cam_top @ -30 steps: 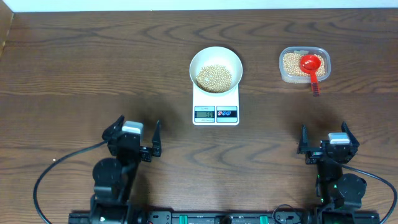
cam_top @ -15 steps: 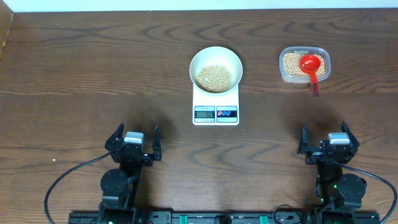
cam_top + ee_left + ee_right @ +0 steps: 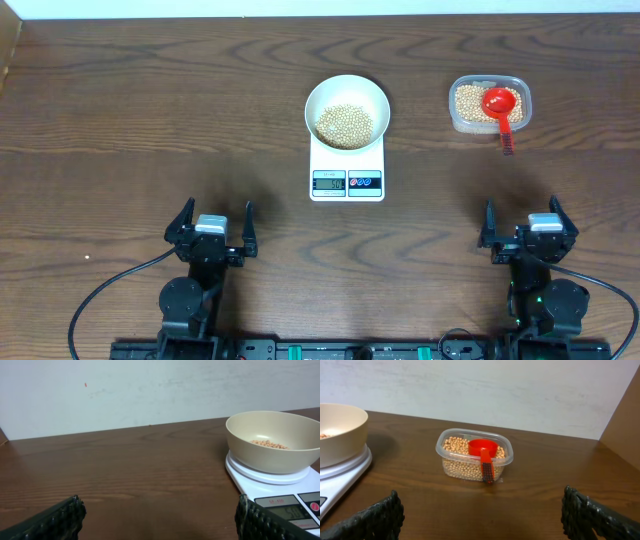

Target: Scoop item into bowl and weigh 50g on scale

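The white bowl [image 3: 347, 110] stands on the white scale [image 3: 347, 177] at the table's middle, with beige beans [image 3: 345, 124] in it. The scale's display is lit but too small to read. The bowl [image 3: 274, 442] and scale [image 3: 295, 505] show at the right in the left wrist view. The bowl's edge [image 3: 337, 430] shows at the left in the right wrist view. My left gripper [image 3: 213, 226] is open and empty near the front left. My right gripper [image 3: 528, 225] is open and empty near the front right.
A clear plastic tub [image 3: 489, 104] of beans stands at the back right, with a red scoop [image 3: 501, 108] resting in it, handle over the front rim. It shows in the right wrist view [image 3: 474, 455]. A wall rises behind the table.
My left arm has drawn back a little toward the front edge and squared up. The right arm, bowl, scale and tub have not moved.
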